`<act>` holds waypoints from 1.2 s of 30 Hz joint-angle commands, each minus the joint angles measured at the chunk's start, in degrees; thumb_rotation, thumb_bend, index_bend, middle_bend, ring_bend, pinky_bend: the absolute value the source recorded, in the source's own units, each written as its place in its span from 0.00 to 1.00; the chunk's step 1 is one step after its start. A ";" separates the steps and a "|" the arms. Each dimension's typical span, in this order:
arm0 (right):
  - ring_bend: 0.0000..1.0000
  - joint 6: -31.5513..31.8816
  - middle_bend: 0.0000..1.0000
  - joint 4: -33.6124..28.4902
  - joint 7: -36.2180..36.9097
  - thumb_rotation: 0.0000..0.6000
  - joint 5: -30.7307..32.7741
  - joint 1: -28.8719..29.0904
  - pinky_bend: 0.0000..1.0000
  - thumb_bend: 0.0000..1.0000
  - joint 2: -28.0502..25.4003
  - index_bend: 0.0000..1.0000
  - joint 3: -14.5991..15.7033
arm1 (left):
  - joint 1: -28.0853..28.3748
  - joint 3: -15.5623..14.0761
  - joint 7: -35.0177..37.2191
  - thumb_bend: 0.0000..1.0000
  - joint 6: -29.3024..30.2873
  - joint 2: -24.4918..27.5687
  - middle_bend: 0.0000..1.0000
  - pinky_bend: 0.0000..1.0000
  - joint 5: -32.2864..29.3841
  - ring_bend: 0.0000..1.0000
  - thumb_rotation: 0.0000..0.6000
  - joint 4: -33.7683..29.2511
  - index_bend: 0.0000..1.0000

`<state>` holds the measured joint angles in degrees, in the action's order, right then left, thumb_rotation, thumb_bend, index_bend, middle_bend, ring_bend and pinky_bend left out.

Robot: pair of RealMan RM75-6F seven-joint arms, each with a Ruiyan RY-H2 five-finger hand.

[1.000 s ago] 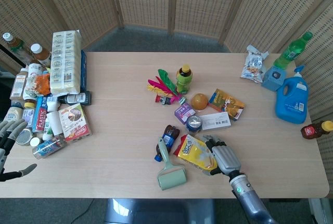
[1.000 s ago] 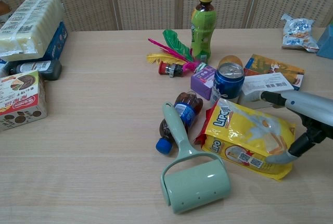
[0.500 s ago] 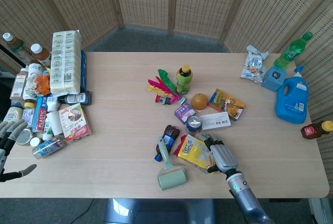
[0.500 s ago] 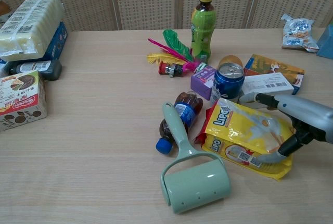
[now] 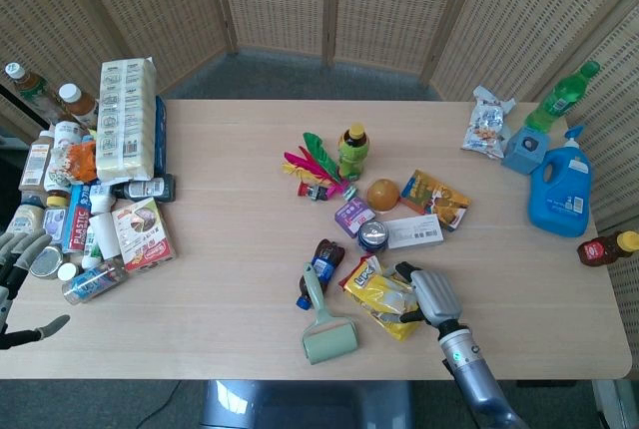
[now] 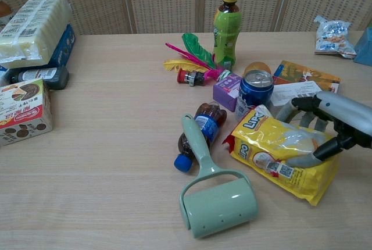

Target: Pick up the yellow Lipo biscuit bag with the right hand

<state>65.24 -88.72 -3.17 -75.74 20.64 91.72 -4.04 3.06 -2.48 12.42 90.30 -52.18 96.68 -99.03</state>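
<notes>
Where the table's near edge runs right of centre, the yellow Lipo biscuit bag (image 6: 282, 157) sits tilted, its right end caught in the right hand (image 6: 325, 123), whose fingers (image 6: 290, 108) curl over the far side while the thumb presses the near face. Just left lie a green lint roller (image 6: 215, 197) and a cola bottle (image 6: 199, 134) on its side; a blue can (image 6: 256, 86) stands just beyond the bag. Far left, the left hand (image 5: 18, 269) hovers above the table's end, fingers apart, holding nothing
</notes>
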 commanded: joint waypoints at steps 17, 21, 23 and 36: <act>0.51 5.81 0.55 -10.93 1.73 1.00 0.00 0.42 0.72 0.25 -13.43 0.48 -8.38 | -0.60 -0.34 1.65 0.00 1.60 0.94 0.00 0.00 1.27 0.00 1.00 -0.22 0.00; 0.51 5.24 0.55 -13.30 -0.04 1.00 0.98 1.96 0.72 0.24 -14.52 0.49 -10.28 | -0.54 -0.31 1.68 0.00 1.53 0.94 0.00 0.00 1.27 0.00 1.00 -0.26 0.00; 0.51 5.18 0.54 -14.79 -1.24 1.00 1.38 2.78 0.72 0.24 -15.02 0.49 -11.26 | -0.54 -0.28 1.74 0.00 1.55 0.96 0.00 0.00 1.24 0.00 1.00 -0.27 0.00; 0.51 6.67 0.54 -24.43 -7.31 1.00 2.50 5.45 0.72 0.24 -16.66 0.48 -13.66 | -0.65 -0.27 1.85 0.00 1.72 1.08 0.00 0.00 1.28 0.00 1.00 -0.18 0.00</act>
<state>71.69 -112.64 -10.04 -73.48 25.85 75.21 -17.59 2.41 -2.75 14.28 92.02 -51.11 97.96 -99.21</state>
